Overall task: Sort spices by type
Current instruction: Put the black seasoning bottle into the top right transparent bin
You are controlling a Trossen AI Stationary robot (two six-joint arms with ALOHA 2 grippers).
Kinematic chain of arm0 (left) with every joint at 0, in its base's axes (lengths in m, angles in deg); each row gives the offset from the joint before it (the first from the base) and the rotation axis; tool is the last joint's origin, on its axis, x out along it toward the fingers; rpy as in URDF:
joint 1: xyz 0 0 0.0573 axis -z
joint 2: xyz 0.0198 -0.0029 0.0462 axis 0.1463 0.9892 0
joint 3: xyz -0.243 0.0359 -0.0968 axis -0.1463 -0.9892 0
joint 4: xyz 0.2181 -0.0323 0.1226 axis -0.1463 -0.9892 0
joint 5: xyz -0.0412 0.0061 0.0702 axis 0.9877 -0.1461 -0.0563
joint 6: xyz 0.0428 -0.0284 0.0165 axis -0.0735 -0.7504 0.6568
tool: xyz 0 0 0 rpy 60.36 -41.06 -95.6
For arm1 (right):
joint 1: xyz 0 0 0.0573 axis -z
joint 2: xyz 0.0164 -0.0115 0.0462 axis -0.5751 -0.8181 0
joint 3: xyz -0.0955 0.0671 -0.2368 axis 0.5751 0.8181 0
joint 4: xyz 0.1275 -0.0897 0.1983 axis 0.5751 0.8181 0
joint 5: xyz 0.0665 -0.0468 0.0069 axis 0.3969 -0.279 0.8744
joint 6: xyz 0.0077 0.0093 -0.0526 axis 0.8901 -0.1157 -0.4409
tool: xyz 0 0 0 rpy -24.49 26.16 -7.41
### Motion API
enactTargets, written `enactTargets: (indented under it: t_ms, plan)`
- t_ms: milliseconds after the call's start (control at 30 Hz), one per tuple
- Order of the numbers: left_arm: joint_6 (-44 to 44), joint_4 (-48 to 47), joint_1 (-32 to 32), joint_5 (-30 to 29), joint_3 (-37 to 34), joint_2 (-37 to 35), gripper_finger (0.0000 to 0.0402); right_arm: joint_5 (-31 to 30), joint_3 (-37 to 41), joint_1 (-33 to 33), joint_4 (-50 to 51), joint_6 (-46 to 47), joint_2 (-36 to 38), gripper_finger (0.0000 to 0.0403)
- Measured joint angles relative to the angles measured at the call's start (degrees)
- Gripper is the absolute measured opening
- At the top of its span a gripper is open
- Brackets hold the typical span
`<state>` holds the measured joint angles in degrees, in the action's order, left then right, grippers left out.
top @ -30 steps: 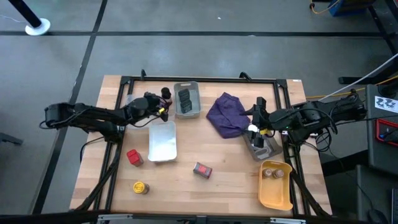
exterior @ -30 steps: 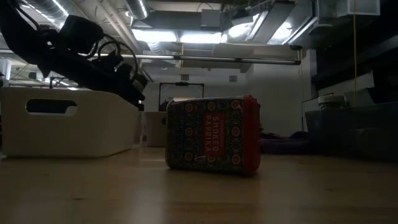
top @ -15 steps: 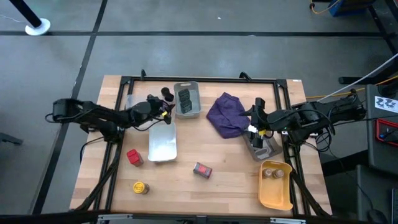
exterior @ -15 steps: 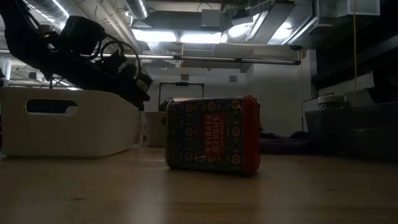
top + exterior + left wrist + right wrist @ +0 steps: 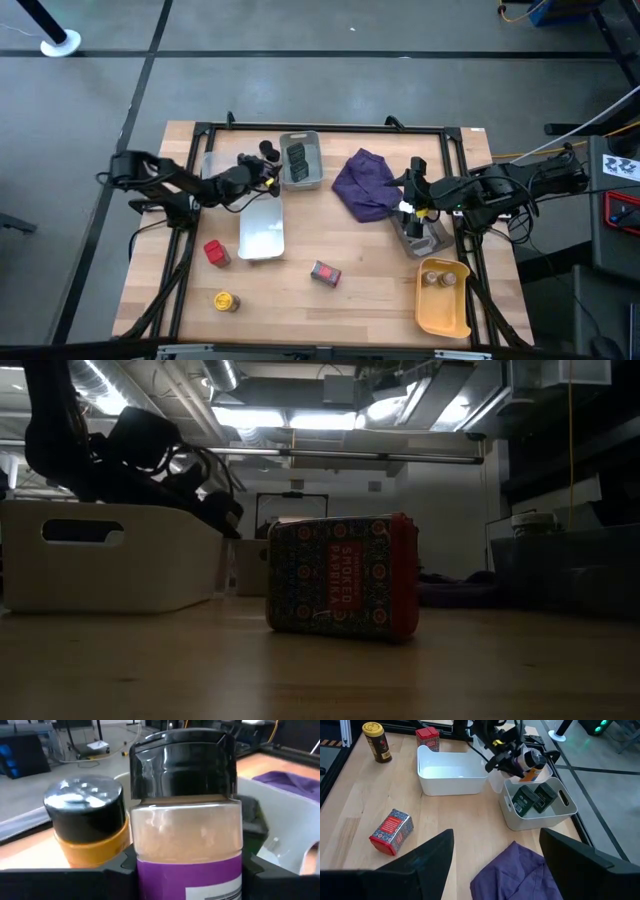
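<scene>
Your left gripper (image 5: 250, 176) is clamped on the purple-labelled jar (image 5: 187, 845) (long axis upright), with the white tray (image 5: 262, 230) at its six o'clock, nearest.

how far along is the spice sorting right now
Partly done. Two dark tins already lie in the grey tray, and jars sit in the yellow tray. The left hand holds a purple-labelled jar near that grey tray. Both red tins and the yellow jar lie loose on the table. The right hand waits open.
</scene>
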<state>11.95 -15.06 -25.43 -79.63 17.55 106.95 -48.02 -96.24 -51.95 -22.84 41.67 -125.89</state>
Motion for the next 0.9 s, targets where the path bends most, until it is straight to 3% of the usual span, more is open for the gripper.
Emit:
enactTargets:
  t_ms: [600,900]
  plan:
    - [-0.5,-0.5,0.0,0.1,0.1,1.4,0.0214,0.0,0.0,0.0,0.1,0.0,0.0,0.0294]
    - [-1.2,-0.4,0.0,0.5,0.1,1.3,0.0216,0.0,0.0,0.0,0.9,0.0,0.0,0.0294]
